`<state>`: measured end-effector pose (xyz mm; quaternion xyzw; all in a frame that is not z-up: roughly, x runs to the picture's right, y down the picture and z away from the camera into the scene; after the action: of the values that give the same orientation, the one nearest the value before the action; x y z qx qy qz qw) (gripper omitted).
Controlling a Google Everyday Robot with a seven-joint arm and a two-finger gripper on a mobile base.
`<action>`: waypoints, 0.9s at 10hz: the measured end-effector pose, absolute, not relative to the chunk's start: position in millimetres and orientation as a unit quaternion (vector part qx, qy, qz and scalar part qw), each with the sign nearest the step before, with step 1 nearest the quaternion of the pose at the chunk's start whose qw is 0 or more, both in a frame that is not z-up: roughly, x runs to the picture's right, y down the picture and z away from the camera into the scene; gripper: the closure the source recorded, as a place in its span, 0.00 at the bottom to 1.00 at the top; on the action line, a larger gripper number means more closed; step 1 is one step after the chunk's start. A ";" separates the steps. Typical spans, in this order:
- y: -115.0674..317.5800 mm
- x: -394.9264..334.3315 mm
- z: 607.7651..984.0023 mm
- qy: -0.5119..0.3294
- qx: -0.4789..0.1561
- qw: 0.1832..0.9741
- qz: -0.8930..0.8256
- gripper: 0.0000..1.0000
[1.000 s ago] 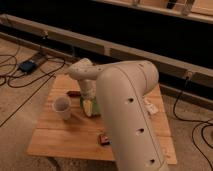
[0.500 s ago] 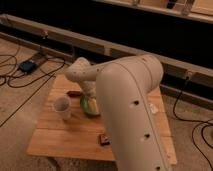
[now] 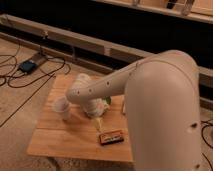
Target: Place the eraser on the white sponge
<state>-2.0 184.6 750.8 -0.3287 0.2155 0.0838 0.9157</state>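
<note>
At the far left a dark box [image 3: 27, 66] and loose cables lay on the floor, none of it part of the job; on the wooden surface [image 3: 55, 140] a white cup [image 3: 62, 107] stood upright near the left side; just right of the cup the gripper [image 3: 98, 122] hung low over the surface, pointing downward, its jaws spread with nothing between them; the eraser [image 3: 111, 137], a small dark block with reddish parts, lay flat on the surface a little right of the gripper and nearer the front edge, close to it but apart; a sliver of the green bowl [image 3: 107, 100] showed behind the wrist; further right the bulky white arm [image 3: 160, 100] filled the view and covered that side of the surface; the white sponge could not be seen anywhere, and was probably hidden behind the arm; the step in hand looked like the reach for the eraser, with the grasp not yet made and the carry all to come; the next move called for shifting the gripper slightly right and toward the front edge, lining its jaws across the narrow side of the block, lowering until they straddled it, and closing; only then would the lift toward the sponge make sense
</note>
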 end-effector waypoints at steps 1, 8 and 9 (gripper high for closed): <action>200.4 4.2 742.8 0.212 -0.336 0.913 0.097 0.20; 269.4 44.0 771.0 0.234 -0.365 0.895 0.104 0.20; 273.4 46.4 776.6 0.239 -0.364 0.894 0.104 0.20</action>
<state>46.4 273.4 776.6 -0.3636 0.2394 0.1036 0.8943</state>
